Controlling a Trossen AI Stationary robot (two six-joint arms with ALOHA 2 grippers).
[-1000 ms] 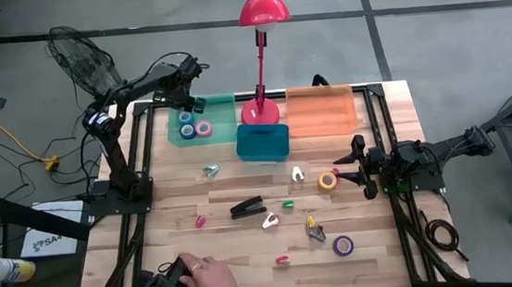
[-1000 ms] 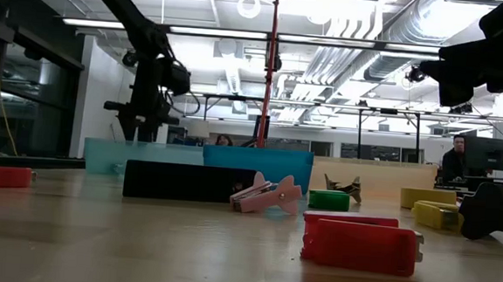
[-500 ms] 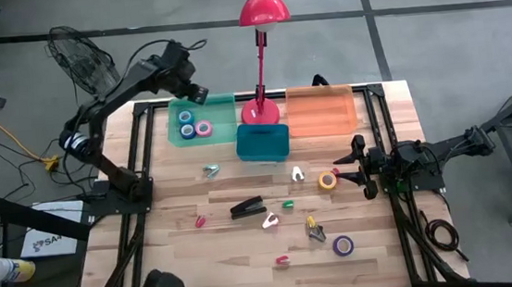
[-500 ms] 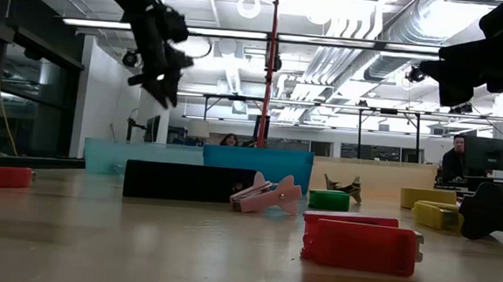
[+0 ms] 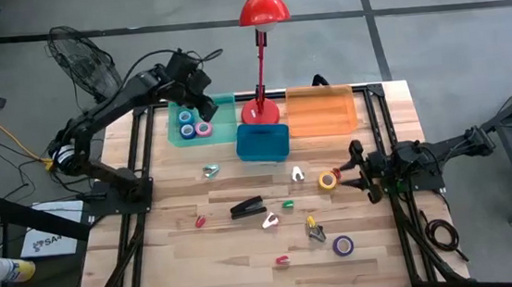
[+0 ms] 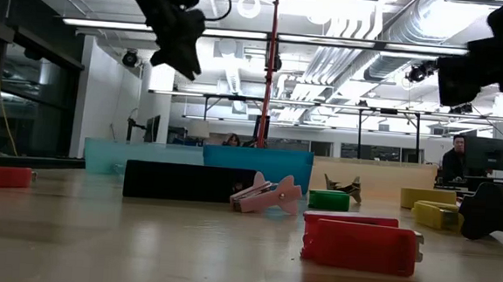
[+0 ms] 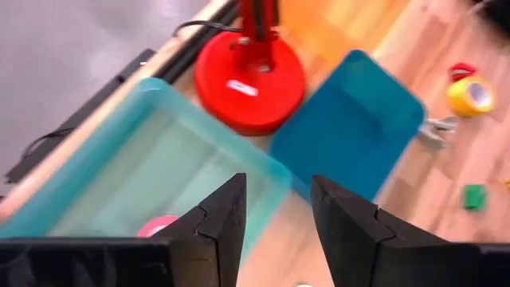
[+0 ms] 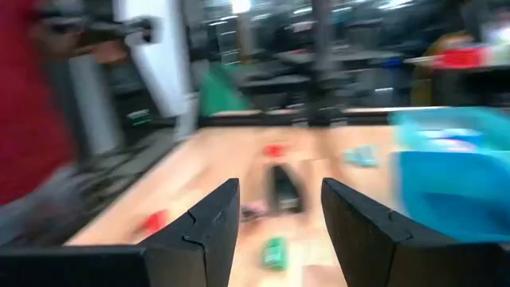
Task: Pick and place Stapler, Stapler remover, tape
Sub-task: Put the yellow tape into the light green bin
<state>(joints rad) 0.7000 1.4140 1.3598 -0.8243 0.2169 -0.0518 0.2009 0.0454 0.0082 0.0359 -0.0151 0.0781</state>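
Observation:
My left gripper [image 5: 197, 90] [image 6: 181, 51] hangs open high over the light teal tray [image 5: 223, 132], at its far right part. In the tray lie two blue tape rolls [image 5: 186, 123] and a pink one [image 5: 203, 128] [image 7: 155, 227]. My right gripper [image 5: 350, 174] is open and level at the table's right, its fingers pointing left, just right of the yellow tape roll [image 5: 328, 181] [image 7: 470, 94]. A purple roll [image 5: 343, 245] lies flat near the near edge. The black stapler [image 5: 248, 206] [image 6: 179, 180] rests mid-table, with several small staple removers, such as a white one [image 5: 297, 172] and a pink one [image 6: 266, 196], around it.
A red desk lamp stands with its base [image 5: 260, 111] [image 7: 251, 80] between the teal tray and an orange tray [image 5: 321, 110]. A dark blue bin [image 5: 263, 141] [image 7: 351, 127] sits in front of the lamp. Bare wood lies along the table's left side.
My left gripper has risen from low over the teal tray and swung a little toward the table's right, staying open. A person's hand at the table's near edge has drawn out of view. My right arm has shifted slightly.

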